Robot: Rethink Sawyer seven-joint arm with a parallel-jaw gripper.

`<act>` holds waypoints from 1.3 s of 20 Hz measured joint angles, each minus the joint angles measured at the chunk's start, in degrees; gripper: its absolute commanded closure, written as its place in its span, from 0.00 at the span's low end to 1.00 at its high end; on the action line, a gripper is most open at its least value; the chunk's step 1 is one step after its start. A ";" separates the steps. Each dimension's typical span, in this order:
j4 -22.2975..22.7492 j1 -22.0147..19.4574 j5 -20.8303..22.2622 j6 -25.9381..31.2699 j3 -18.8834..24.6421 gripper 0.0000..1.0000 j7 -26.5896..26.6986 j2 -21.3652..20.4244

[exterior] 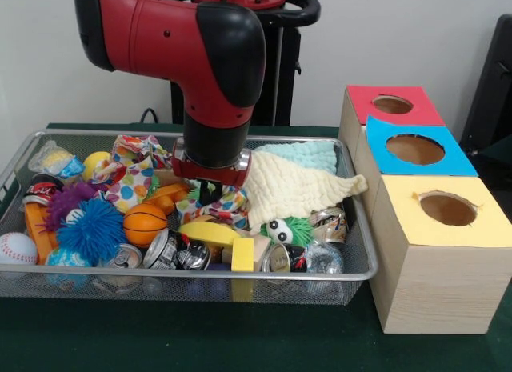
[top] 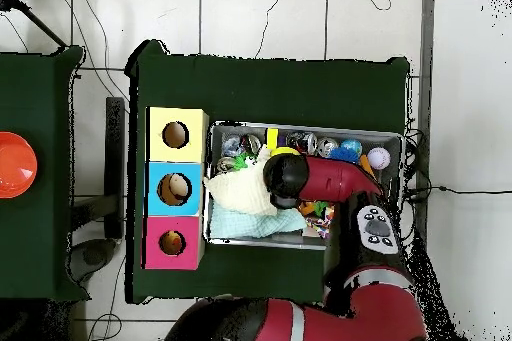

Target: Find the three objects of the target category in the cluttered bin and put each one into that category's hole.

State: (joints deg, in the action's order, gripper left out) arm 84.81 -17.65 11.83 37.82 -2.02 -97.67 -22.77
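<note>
Front view showed the arm (exterior: 200, 60) reaching down into the cluttered bin (exterior: 352, 270), with the gripper (exterior: 210, 190) low among the toys near the middle. I could not tell whether it was apart or together; the wrist and the clutter hid it in both views.

The cream cloth (exterior: 292, 192) lay draped on top of the pile just to the picture's right of the wrist, one corner trailing toward the bin's rim on the box side. The mint cloth (exterior: 308, 154) lay behind it against the far wall. I judged both lay high because they are light and ride over the cans and balls. I could not pick out a third, yellow cloth with any certainty.

Overhead view put the cream cloth (top: 240, 189) and the mint cloth (top: 240, 223) at the end of the bin nearest the boxes, which I judged handy for a short carry. The hole (exterior: 392, 105), on the red-topped box (exterior: 352, 120), looked empty. I judged no cloth delivered yet, and the search under way.
</note>
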 measured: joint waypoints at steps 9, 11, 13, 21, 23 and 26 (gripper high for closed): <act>1.30 1.18 -2.57 -1.17 -1.20 1.00 0.00 -0.40; 1.35 1.65 -3.32 -1.17 -1.55 1.00 0.00 -0.50; 1.38 1.95 -3.75 -1.17 -1.79 1.00 0.00 -0.54; 2.46 3.66 -6.46 -1.19 -2.96 1.00 0.00 -1.07; 2.64 3.91 -6.92 -1.20 -3.05 1.00 0.00 -1.11; 2.78 4.48 -7.97 -1.34 -3.23 1.00 0.00 -1.13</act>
State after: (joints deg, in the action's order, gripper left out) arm 87.59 -13.17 3.86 36.48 -5.25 -97.67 -23.90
